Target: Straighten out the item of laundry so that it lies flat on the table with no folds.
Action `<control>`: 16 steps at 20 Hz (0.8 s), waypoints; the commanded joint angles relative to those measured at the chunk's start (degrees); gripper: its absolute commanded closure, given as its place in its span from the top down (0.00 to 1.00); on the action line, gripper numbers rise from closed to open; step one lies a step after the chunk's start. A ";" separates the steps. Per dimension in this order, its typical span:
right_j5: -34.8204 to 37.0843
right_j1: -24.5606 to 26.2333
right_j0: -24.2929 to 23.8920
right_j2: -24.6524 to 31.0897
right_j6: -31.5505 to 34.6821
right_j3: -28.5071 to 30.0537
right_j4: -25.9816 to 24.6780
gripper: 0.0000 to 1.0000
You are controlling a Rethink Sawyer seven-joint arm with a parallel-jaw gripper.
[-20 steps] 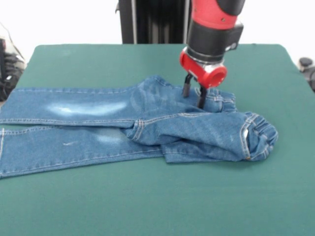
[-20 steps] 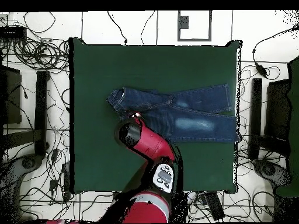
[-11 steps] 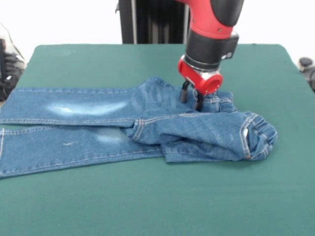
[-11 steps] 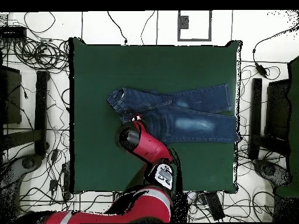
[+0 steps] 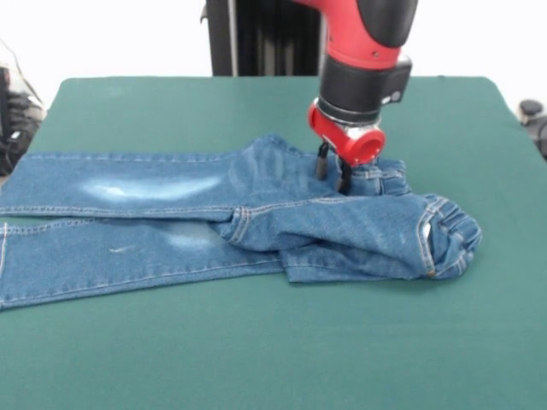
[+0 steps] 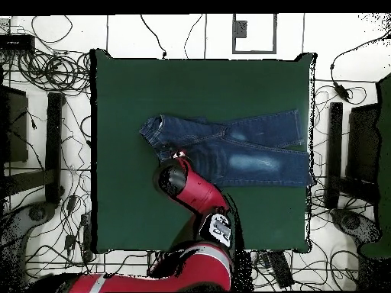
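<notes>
- Setting: dark green table (image 5: pixel 256 359), white surround; the overhead view shows cables and stands on the floor around it.
- Gripper (image 5: pixel 331 173) points straight down, both tips on or just above the denim at the far edge of the seat. Fingers stand apart, almost fully open; nothing clamped that can be seen.
- Directly under and around the tips: the item of laundry (image 5: pixel 171 213), small blue jeans, lying roughly mid-table.
- On the camera side of the gripper, the waist end is folded over on itself; the gathered waistband (image 5: pixel 440 239) sits bunched to one side, just beyond the fold.
- Away to the other side, both legs run out long and nearly flat, with faded patches on the thighs, reaching the table edge.
- Overhead view: red arm (image 6: pixel 200 194) covers the grasp point, so contact depth cannot be confirmed there.
- Step in hand, as judged: pinch the folded top layer.
- To do it well: take only the upper layer and close fully before lifting. Lift low, drag away from the legs so the flap unrolls. Avoid snagging the lower layer, or the whole garment slides.
</notes>
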 commanded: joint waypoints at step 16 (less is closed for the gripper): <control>18.14 1.88 -0.28 7.67 10.42 5.04 2.85 0.00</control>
